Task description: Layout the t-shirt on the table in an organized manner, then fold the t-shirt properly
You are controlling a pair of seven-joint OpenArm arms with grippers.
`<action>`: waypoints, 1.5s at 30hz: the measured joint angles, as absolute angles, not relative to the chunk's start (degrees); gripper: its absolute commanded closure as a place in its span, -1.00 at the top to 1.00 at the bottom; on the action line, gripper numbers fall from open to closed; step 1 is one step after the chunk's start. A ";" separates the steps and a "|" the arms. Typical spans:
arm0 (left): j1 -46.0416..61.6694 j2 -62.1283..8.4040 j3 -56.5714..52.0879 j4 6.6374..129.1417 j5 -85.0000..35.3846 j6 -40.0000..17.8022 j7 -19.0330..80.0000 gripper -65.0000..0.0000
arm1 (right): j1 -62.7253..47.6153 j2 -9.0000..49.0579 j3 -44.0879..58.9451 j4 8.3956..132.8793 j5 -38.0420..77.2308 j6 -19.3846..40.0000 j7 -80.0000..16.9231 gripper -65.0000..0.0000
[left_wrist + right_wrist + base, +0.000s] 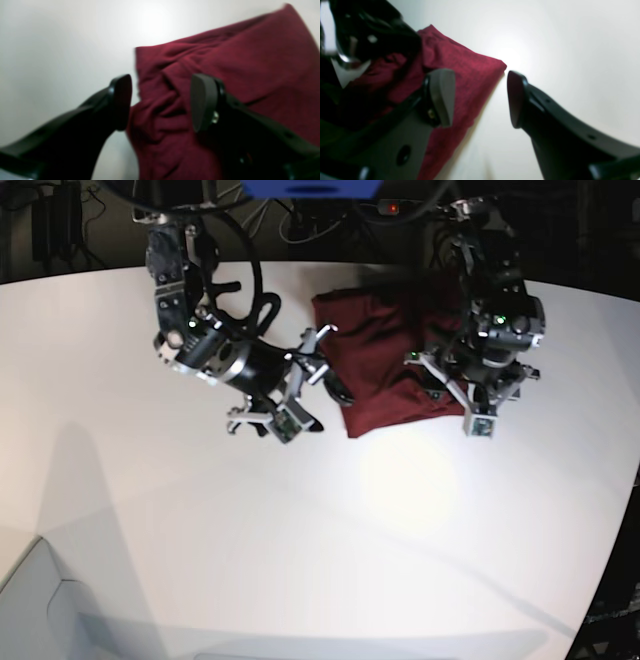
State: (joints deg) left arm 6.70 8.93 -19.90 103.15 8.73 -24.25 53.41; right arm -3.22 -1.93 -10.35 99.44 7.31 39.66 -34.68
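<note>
The dark red t-shirt [385, 365] lies as a folded, wrinkled bundle on the white table [300, 530], toward its far side. In the base view my left gripper [432, 380] hovers over the shirt's right edge. Its wrist view shows it open [162, 102], creased t-shirt [225, 62] beneath and between the fingers, nothing pinched. My right gripper [322, 370] stands at the shirt's left edge. In its own view it is open [480, 98], one finger over the t-shirt [465, 72], the other over bare table [570, 50].
Cables and dark equipment [300, 225] run along the table's far edge. The table's curved edge [605, 580] drops off at the right. A pale surface [30, 600] shows at the lower left corner. The left arm [370, 27] looms in the right wrist view.
</note>
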 measured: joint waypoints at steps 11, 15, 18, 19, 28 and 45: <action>7.46 8.91 -15.64 99.24 8.75 -24.21 52.86 0.10 | -3.22 -1.91 -10.28 99.37 7.31 39.66 -34.68 0.04; 7.81 8.97 -16.45 101.34 8.69 -24.25 52.95 0.10 | -3.20 -1.89 -10.26 99.37 7.29 39.66 -34.72 0.04; 7.75 8.84 -18.11 103.53 8.78 -24.21 52.97 0.11 | -3.20 -1.89 -10.24 99.37 7.31 39.66 -34.70 0.04; 7.62 8.67 -18.31 103.83 8.95 -24.21 53.10 0.11 | -3.18 -1.89 -10.24 99.37 7.31 39.66 -34.68 0.04; 5.15 8.78 -19.16 98.72 8.80 -24.03 52.51 0.10 | -3.05 -1.87 -10.17 99.35 7.33 39.66 -34.63 0.04; 3.05 8.78 -19.09 98.70 8.75 -24.23 52.99 -1.00 | -2.72 -0.97 -10.13 99.35 7.31 39.66 -34.63 0.04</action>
State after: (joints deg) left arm 3.05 8.78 -19.09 98.70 8.75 -24.23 52.99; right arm -2.72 -0.97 -10.13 99.35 7.31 39.66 -34.63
